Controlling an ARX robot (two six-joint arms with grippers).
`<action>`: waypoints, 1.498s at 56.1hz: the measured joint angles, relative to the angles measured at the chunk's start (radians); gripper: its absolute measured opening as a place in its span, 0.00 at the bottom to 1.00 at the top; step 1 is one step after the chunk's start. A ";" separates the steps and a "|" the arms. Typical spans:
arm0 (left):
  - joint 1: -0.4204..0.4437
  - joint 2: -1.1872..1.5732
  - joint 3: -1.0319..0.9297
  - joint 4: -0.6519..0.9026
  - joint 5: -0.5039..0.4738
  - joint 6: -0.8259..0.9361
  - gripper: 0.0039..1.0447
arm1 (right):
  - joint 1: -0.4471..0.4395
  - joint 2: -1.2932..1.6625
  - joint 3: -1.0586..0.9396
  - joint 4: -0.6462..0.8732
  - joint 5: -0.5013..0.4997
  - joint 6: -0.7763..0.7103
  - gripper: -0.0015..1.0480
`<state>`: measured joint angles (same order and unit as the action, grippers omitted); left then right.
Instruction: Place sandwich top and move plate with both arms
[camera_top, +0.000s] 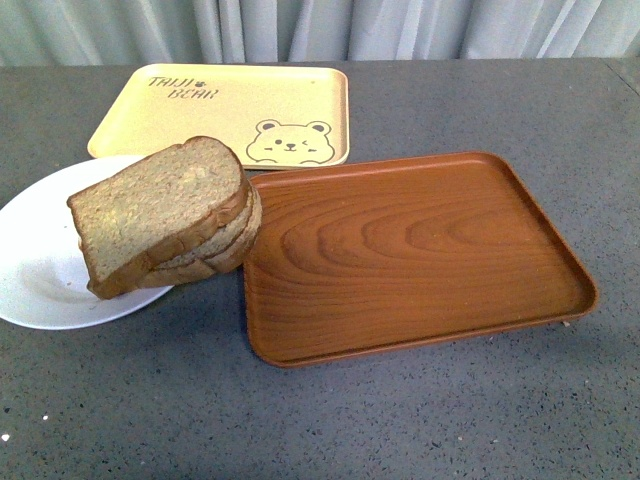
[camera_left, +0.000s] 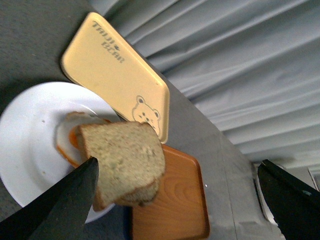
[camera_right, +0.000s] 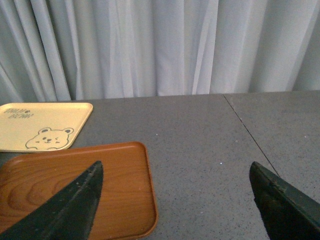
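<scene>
Front view | sandwich top (camera_top: 160, 205) on plate (camera_top: 40, 270) | brown tray (camera_top: 410, 255) beside | left tool (camera_left: 177, 161), right tool (camera_right: 175, 164) wide open, empty

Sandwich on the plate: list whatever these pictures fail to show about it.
- Filling: front view, hidden under the sandwich top; left wrist view shows only an edge.
- Plate: front view, left rim cut off by the picture's edge.
- Right wrist view: shows neither sandwich nor plate.
</scene>
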<state>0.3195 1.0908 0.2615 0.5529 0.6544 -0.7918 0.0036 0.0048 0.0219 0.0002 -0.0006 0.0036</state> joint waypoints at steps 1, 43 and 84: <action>0.004 0.049 0.008 0.030 -0.008 0.000 0.92 | 0.000 0.000 0.000 0.000 0.000 0.000 0.88; -0.008 0.889 0.207 0.375 -0.187 -0.034 0.92 | 0.000 0.000 0.000 0.000 0.000 0.000 0.91; -0.138 1.011 0.251 0.430 -0.234 -0.145 0.51 | 0.000 0.000 0.000 0.000 0.000 0.000 0.91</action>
<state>0.1814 2.1021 0.5129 0.9829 0.4202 -0.9367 0.0036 0.0048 0.0219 0.0002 -0.0002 0.0036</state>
